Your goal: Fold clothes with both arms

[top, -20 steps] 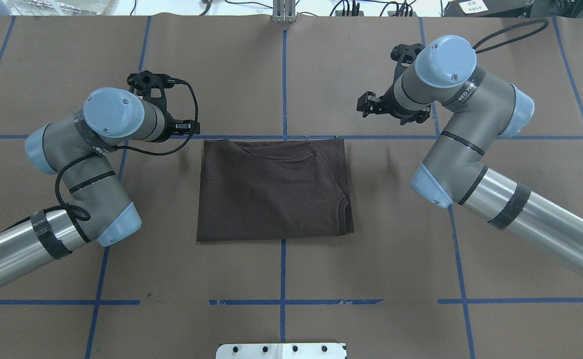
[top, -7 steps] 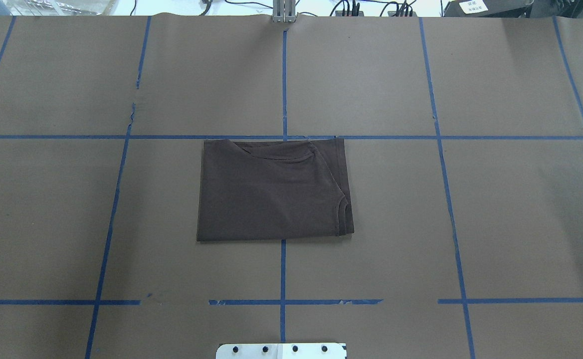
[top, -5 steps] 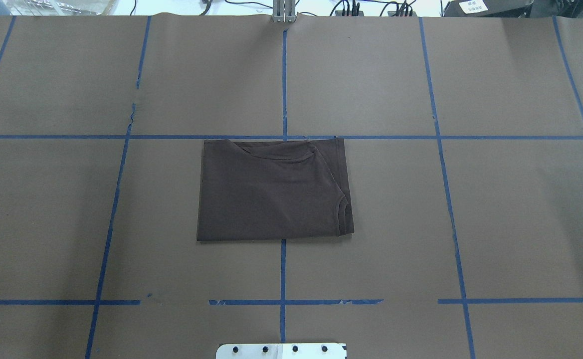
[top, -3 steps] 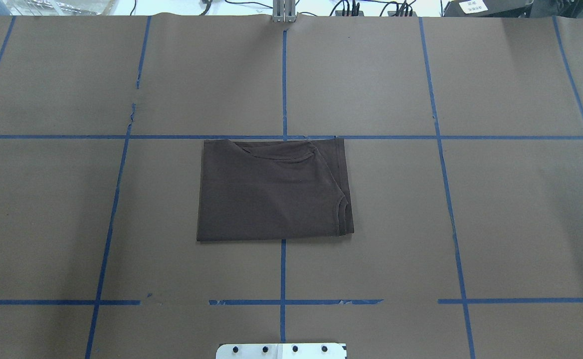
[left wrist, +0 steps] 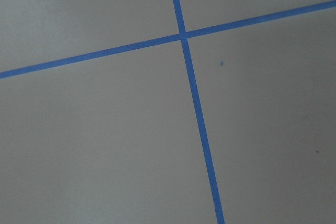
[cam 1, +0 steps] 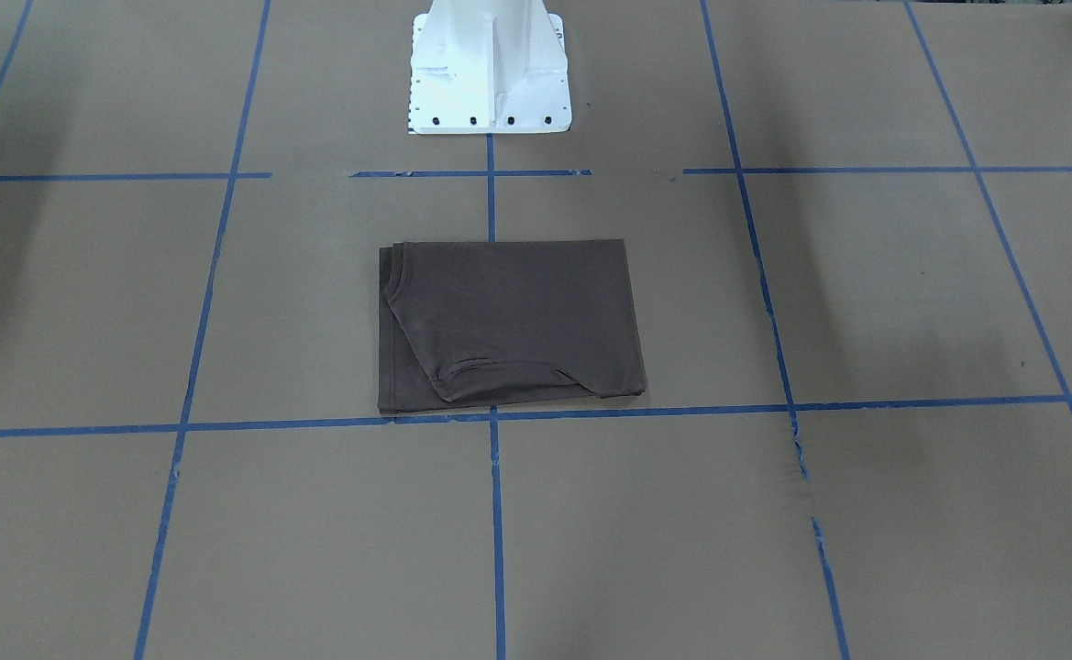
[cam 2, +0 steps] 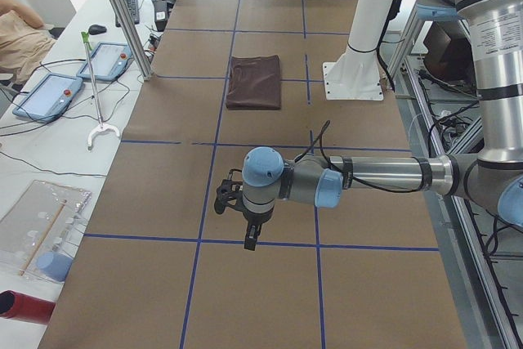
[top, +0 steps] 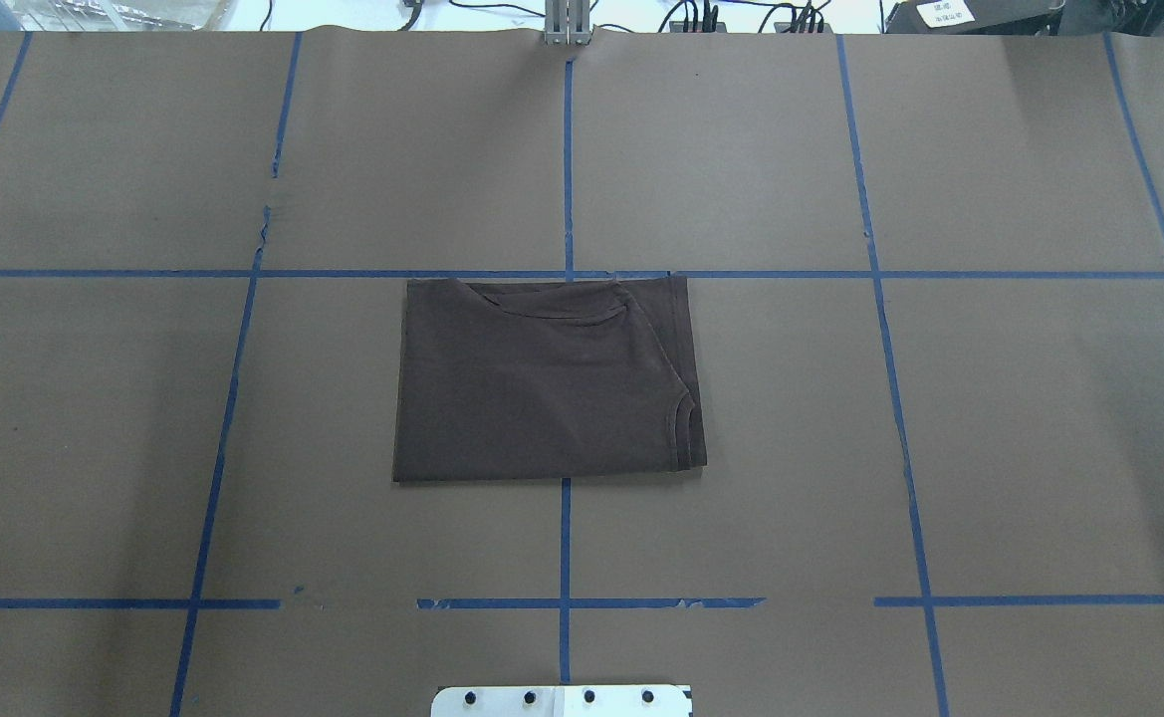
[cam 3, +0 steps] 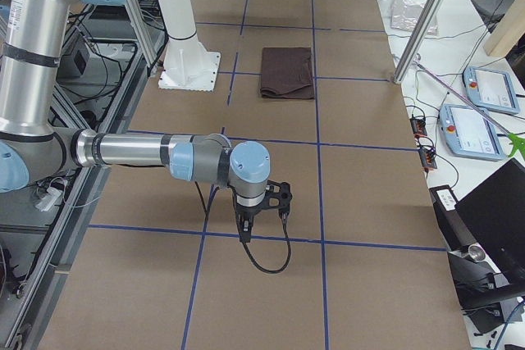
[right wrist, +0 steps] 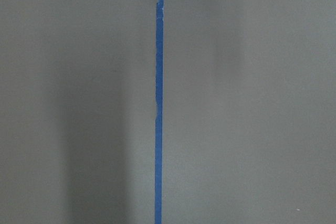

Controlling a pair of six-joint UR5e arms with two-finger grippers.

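Brown paper crossed by blue tape lines (top: 567,149) covers the table (top: 94,149). The dark brown T-shirt (top: 542,388) lies folded flat in the middle, near the white pedestal base (cam 1: 488,64). The left gripper (cam 2: 250,243) and the right gripper (cam 3: 244,231) hang well apart from it. I cannot tell whether their claws are apart or together.

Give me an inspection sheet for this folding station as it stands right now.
Surface: brown paper cover with blue tape grid, small tears along tape.
Job's things: dark brown T-shirt folded into a rectangle, lying flat, untouched.
Clutter: nothing seen.
Grippers: left gripper and right gripper hang over bare paper, far from shirt; open or shut cannot be told.
Cables: black cable loops beneath right wrist.
Surroundings: white pedestal; teach pendants on side bench.
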